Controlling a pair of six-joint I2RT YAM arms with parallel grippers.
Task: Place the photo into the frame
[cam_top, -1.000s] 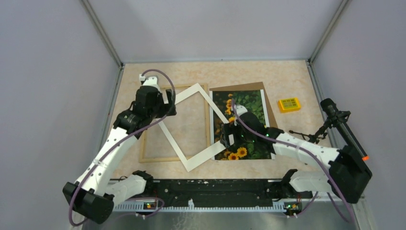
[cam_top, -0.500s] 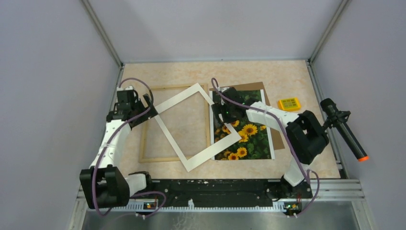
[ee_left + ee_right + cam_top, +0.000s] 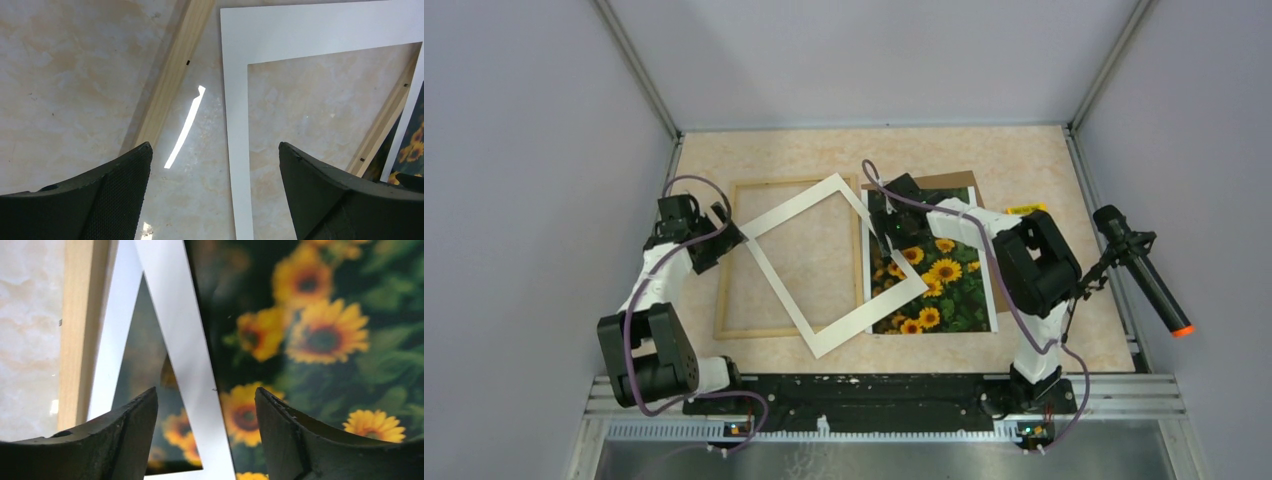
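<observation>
The white mat [image 3: 791, 210] hides part of the photo [image 3: 949, 280]; the right arm [image 3: 1034, 265] hides most of a yellow object [image 3: 1025, 208].

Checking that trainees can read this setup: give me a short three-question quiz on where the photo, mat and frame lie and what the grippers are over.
1. True or false: the photo lies inside the frame.
2. The white mat lies: A) square within the frame; B) skewed, overlapping the frame and the photo's left edge; C) under the photo.
3. Which gripper hovers over the mat strip that crosses the photo?
Key: 1 false, it lies right of the frame, on a brown board. 2 B. 3 the right gripper; the left gripper, open, is over the frame's left side.
</observation>
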